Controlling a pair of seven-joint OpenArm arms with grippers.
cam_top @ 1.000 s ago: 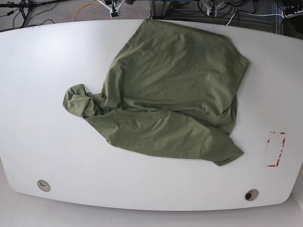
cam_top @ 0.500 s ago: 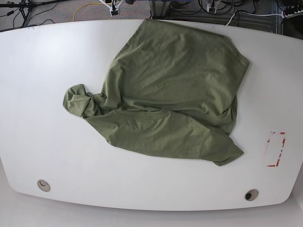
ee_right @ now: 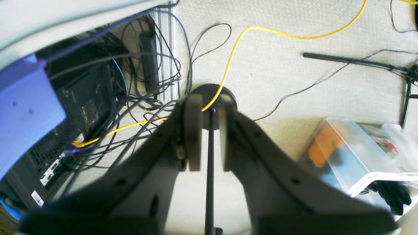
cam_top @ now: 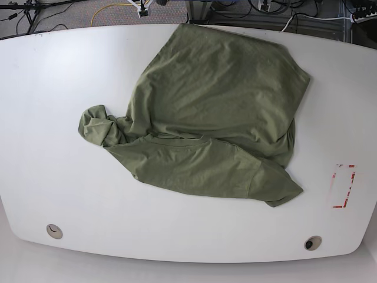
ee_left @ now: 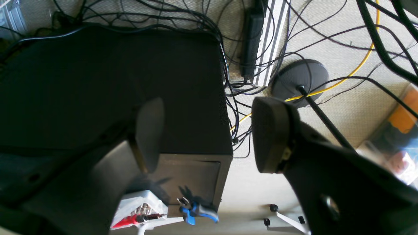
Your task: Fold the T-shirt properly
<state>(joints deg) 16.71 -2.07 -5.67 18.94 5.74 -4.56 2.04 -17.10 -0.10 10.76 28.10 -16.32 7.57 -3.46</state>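
T-shirt [cam_top: 212, 118] crumpled mid-tabletop [cam_top: 47, 177], long axis diagonal | neither arm over it | my left gripper [ee_left: 205, 133] jaws wide, right gripper [ee_right: 206, 130] jaws narrow, both empty

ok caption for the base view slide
Olive-green T-shirt lying crumpled and half-folded on the white table, no arms in view.

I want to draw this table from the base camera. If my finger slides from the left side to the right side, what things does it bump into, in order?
Bare white table → bunched-up sleeve → T-shirt → red-edged marking near the right edge.
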